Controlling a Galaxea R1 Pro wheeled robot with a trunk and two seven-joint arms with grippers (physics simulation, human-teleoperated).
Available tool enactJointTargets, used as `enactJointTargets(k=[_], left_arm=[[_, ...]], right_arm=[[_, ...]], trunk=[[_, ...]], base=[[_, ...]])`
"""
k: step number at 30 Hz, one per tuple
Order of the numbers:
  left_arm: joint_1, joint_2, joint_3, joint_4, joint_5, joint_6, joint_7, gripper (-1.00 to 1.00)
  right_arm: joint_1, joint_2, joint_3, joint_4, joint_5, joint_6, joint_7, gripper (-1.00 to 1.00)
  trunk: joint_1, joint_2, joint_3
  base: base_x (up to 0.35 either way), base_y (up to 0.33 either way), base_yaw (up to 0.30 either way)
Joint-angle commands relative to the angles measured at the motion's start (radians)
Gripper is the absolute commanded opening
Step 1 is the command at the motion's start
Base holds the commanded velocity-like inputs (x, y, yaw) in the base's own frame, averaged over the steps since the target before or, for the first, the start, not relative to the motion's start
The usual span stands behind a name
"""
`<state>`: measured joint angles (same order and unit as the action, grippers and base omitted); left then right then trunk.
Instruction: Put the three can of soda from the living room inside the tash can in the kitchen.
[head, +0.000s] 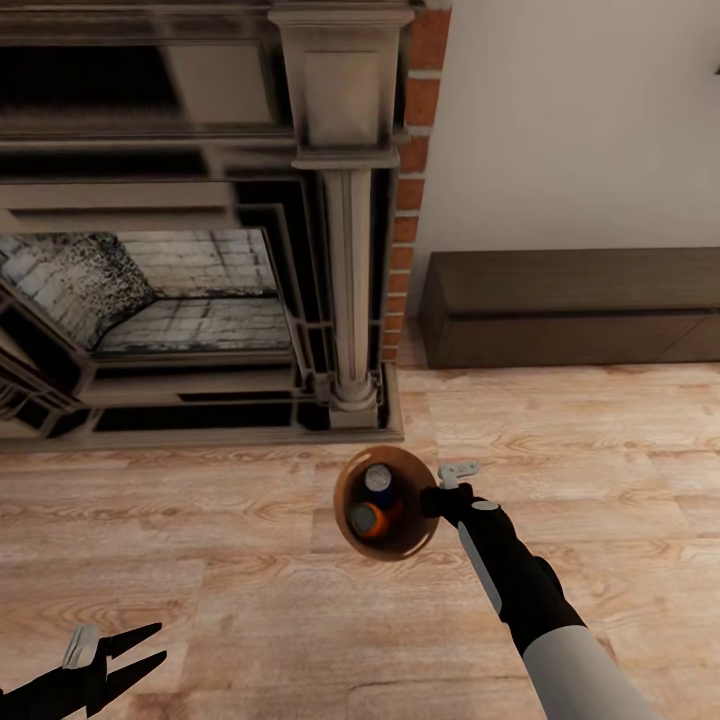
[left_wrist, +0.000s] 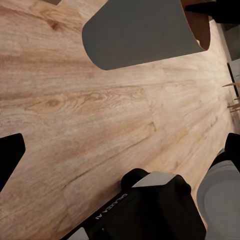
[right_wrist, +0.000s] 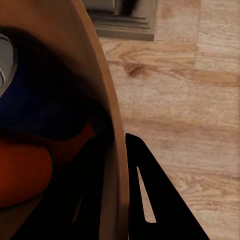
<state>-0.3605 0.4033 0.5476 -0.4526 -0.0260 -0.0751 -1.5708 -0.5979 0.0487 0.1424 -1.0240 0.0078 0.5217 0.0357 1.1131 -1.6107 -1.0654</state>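
Note:
The tash can (head: 400, 540), round with a glossy brown inside, hangs above the wood floor of the living room. My right gripper (head: 437, 500) is shut on its rim. In the right wrist view one finger is inside the rim (right_wrist: 111, 130) and the other finger (right_wrist: 150, 200) is outside. Inside the bin lie a dark blue can of soda (head: 378, 480) and an orange one (head: 366, 519), also seen close up as blue (right_wrist: 45, 105) and orange (right_wrist: 22, 175). My left gripper (head: 140, 648) is open and holds nothing, low at the left. The left wrist view catches the bin's grey outside (left_wrist: 140, 35).
A dark fireplace surround (head: 345, 230) with a red brick edge (head: 412, 170) stands just ahead, its base plinth (head: 240, 425) on the floor. A low dark wooden bench (head: 570, 305) sits against the white wall at the right. Wood floor (head: 250, 580) lies around the arms.

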Motion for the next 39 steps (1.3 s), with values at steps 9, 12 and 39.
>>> enactJointTargets(k=[9, 12, 39], left_arm=[[0.0, 0.0, 0.0, 0.0, 0.0, 0.0, 0.0, 1.0], [0.0, 0.0, -0.001, 0.0, 0.0, 0.0, 0.0, 1.0], [0.0, 0.0, -0.002, 0.0, 0.0, 0.0, 0.0, 1.0]], right_arm=[[0.0, 0.001, 0.0, -0.001, -0.011, 0.0, 0.004, -1.0], [0.0, 0.001, 0.0, -0.001, -0.011, 0.0, 0.004, -1.0], [0.002, 0.002, 0.0, -0.001, -0.011, -0.054, 0.004, -1.0]], trunk=[[0.035, -0.063, -0.028], [0.046, -0.084, -0.038], [0.1, -0.182, -0.081]], base=[[0.0, 0.0, 0.0], [0.0, 0.0, 0.0], [0.0, 0.0, 0.0]])
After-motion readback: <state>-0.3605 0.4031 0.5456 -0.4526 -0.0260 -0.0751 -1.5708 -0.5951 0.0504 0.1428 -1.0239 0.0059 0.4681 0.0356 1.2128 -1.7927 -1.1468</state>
